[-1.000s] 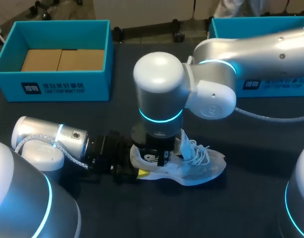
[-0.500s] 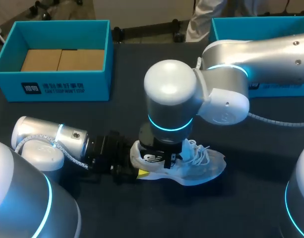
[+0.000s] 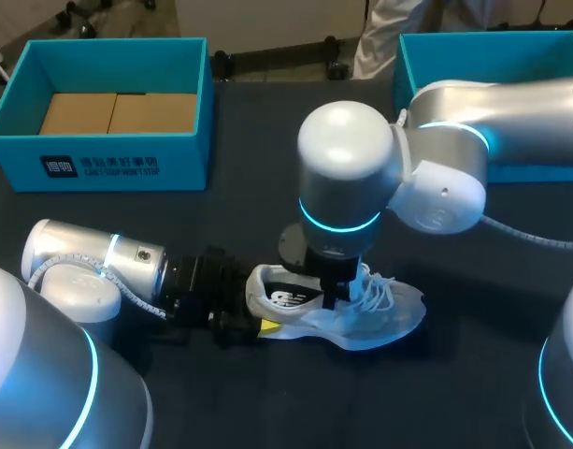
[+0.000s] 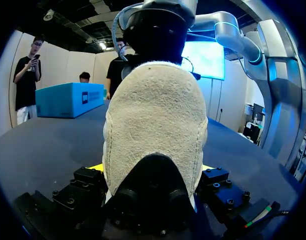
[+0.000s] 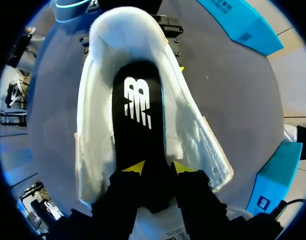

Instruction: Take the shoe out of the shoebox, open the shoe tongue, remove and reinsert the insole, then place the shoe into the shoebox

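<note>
Between fingers of right claw (image 5: 157, 167): black insole (image 5: 138, 110), not pinched, lying inside white shoe (image 5: 93, 130). Left claw (image 4: 150, 167) clamps shoe at heel end. Risk: insole buckles or slips from pinch if tugged crooked; shoe twists loose.

Right arm (image 3: 347, 178) shifted rightward along shoe (image 3: 389, 318), right gripper (image 5: 153, 167) carried from heel toward tongue, more of insole (image 5: 138, 110) uncovered.

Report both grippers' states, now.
Left gripper: closed on the heel of the white mesh sneaker.
Right gripper: part open around the black logo-printed insole inside that sneaker.
</note>
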`<move>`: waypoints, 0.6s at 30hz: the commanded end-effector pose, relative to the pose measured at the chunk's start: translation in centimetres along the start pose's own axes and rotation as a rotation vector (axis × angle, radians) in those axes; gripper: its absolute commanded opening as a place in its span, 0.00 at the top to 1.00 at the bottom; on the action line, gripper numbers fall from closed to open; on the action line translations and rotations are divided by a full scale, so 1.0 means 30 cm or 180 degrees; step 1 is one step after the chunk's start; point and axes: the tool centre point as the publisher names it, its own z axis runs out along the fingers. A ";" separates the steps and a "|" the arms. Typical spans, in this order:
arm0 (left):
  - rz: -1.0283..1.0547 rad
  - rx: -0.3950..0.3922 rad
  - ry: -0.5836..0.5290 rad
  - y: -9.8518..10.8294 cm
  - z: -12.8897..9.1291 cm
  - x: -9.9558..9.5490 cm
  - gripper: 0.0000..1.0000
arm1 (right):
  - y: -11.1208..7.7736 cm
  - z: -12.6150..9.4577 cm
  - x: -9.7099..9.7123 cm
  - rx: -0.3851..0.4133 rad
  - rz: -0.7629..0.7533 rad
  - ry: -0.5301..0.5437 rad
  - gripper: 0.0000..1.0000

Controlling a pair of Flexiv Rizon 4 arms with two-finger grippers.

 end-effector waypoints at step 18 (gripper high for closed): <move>0.0000 -0.0005 -0.0008 0.005 0.000 0.005 1.00 | -0.036 0.146 0.136 0.0259 -0.0015 0.0709 0.78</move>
